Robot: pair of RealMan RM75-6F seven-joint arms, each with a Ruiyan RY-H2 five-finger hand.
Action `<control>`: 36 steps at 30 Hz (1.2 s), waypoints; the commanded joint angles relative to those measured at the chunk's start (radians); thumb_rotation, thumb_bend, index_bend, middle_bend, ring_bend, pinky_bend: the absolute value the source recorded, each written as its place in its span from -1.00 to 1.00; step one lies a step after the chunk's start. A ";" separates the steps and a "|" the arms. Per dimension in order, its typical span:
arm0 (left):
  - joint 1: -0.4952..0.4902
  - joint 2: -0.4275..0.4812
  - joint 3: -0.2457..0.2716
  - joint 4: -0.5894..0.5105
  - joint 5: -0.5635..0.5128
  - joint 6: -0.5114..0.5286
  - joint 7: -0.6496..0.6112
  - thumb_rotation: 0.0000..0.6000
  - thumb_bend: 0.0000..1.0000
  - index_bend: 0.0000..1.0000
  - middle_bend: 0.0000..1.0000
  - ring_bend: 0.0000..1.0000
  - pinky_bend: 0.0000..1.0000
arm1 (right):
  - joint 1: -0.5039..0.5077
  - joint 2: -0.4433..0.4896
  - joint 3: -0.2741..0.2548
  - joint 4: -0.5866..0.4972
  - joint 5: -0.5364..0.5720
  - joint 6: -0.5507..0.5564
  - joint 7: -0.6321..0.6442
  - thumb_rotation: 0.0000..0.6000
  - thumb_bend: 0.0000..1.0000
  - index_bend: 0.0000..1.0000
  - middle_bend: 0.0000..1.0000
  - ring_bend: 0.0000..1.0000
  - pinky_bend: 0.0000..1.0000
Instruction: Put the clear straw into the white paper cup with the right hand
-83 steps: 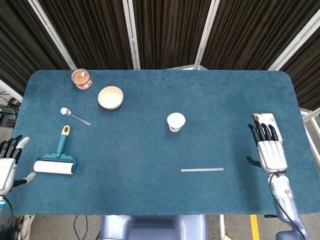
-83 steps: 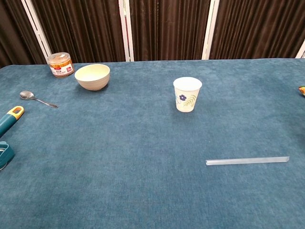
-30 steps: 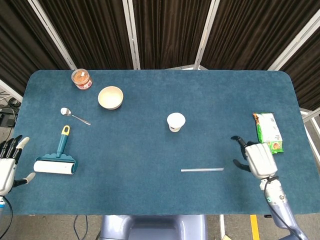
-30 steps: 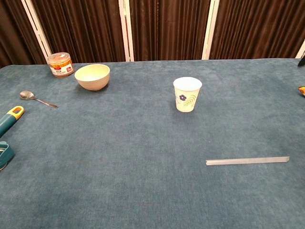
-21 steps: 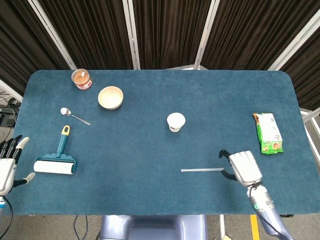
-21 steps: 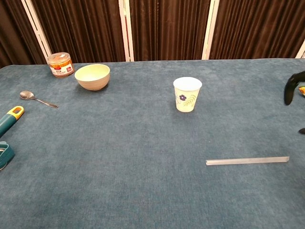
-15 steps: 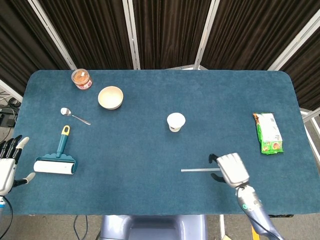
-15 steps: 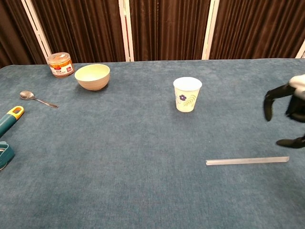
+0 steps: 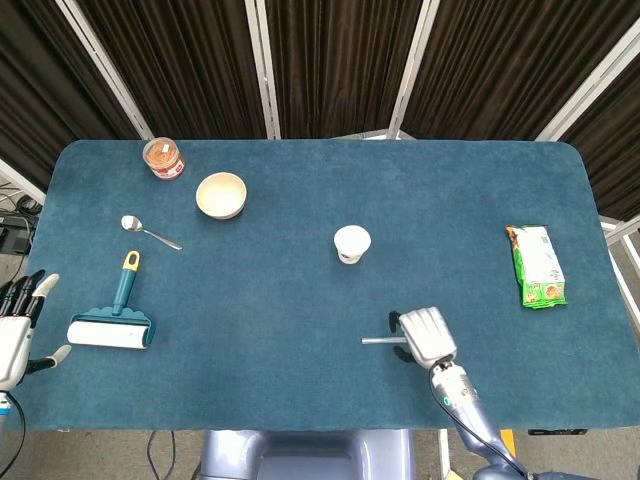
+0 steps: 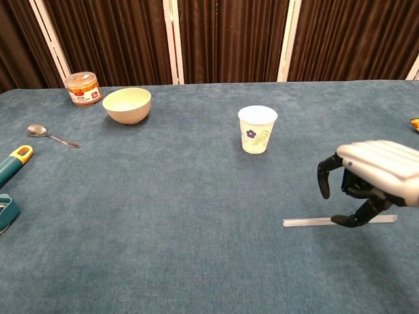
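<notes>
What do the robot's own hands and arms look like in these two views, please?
The right hand has a white ribbed back and black fingers, on a grey-blue forearm. The left hand is likewise white with black fingers.

Premises present as a staged robot test bay rather than a home: a table (image 9: 300,200) covered in blue felt stands alone, enclosed behind by dark pleated curtains (image 9: 330,60) hung on white metal frame struts (image 9: 262,70), with loose cables (image 9: 15,215) on bare floor left of the table.
</notes>
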State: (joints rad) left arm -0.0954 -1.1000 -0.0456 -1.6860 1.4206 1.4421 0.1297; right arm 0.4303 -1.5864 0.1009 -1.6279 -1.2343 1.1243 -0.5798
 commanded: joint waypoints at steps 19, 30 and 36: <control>0.000 0.000 0.000 0.002 0.002 0.001 -0.002 1.00 -0.67 -1.00 -1.00 -1.00 -1.00 | 0.027 -0.075 -0.007 0.092 0.081 -0.015 -0.030 1.00 -0.36 0.05 1.00 0.81 0.78; 0.001 -0.001 0.001 0.002 0.002 0.001 0.000 1.00 -0.67 -1.00 -1.00 -1.00 -1.00 | 0.031 -0.085 -0.011 0.123 0.110 -0.021 -0.023 1.00 -0.35 0.05 1.00 0.81 0.78; 0.000 -0.001 0.001 0.003 0.002 0.001 -0.002 1.00 -0.67 -1.00 -1.00 -1.00 -1.00 | 0.034 -0.096 -0.011 0.149 0.120 -0.025 -0.017 1.00 -0.28 0.07 1.00 0.81 0.78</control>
State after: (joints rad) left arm -0.0950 -1.1008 -0.0449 -1.6833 1.4229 1.4433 0.1281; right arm 0.4636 -1.6813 0.0905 -1.4805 -1.1159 1.1004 -0.5974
